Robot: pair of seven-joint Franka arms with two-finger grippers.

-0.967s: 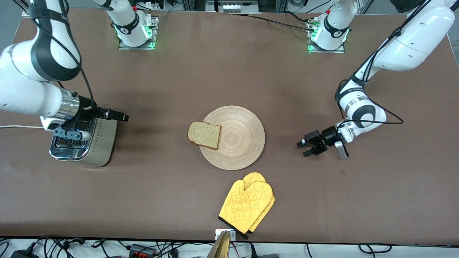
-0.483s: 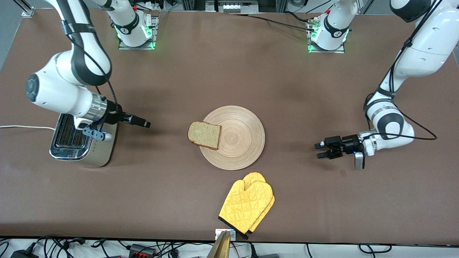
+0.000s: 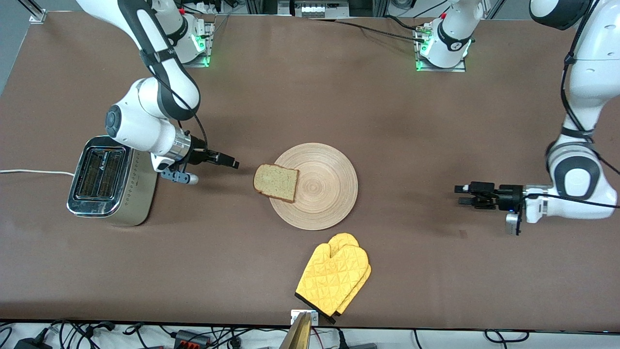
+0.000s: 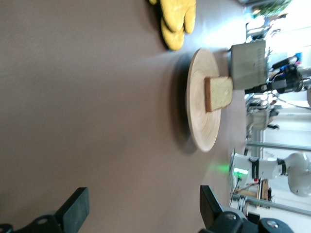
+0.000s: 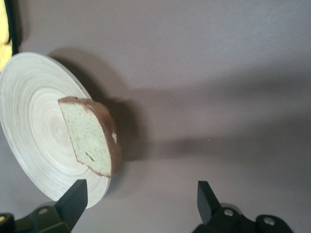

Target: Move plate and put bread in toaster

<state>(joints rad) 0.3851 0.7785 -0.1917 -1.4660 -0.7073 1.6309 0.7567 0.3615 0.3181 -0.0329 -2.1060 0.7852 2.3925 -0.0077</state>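
The light-wood plate (image 3: 329, 189) lies at the table's middle. The tan bread slice (image 3: 276, 182) lies flat on its rim toward the right arm's end and overhangs the edge. The silver toaster (image 3: 109, 182) stands at the right arm's end with both slots bare. My right gripper (image 3: 233, 163) is open and empty, low between toaster and bread, pointing at the bread (image 5: 90, 136) and the plate (image 5: 34, 126). My left gripper (image 3: 461, 194) is open and empty, low near the left arm's end, well apart from the plate (image 4: 199, 116) and the bread (image 4: 218, 93).
A yellow oven mitt (image 3: 334, 278) lies nearer to the front camera than the plate, close to the table's edge. The toaster's white cord (image 3: 29, 171) runs off the right arm's end of the table.
My right gripper has moved from over the toaster toward the bread. My left gripper has drawn away from the plate toward the left arm's end. Plate and bread have not moved.
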